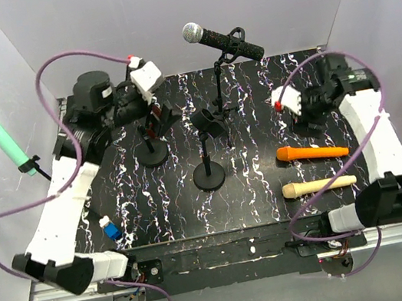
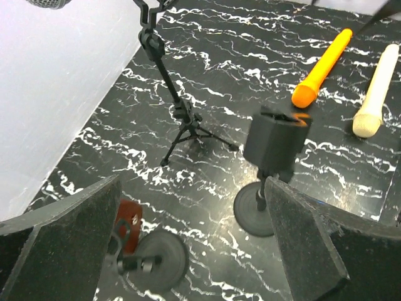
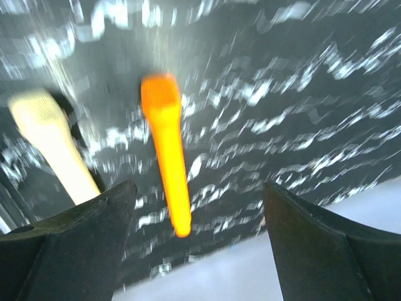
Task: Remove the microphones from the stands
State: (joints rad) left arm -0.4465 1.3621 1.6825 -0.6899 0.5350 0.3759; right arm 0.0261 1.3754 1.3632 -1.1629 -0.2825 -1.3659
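The right claw (image 3: 195,191) hangs spread wide and empty above the orange mic (image 3: 166,150), which lies at the right beside the cream mic (image 3: 53,147). The left claw (image 2: 191,182), also spread and empty, hangs over a round-base stand (image 2: 156,257) at far left. The black mic (image 1: 222,40) sits in the tripod stand (image 1: 220,92), far centre.

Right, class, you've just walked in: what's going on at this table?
Two robot arms work over a black marbled table, and neither holds anything. The left pincer hangs open by the empty centre stand. The right pincer is open above the orange mic and cream mic, both lying flat. The black mic sits on its tripod stand at the back, not yet removed.
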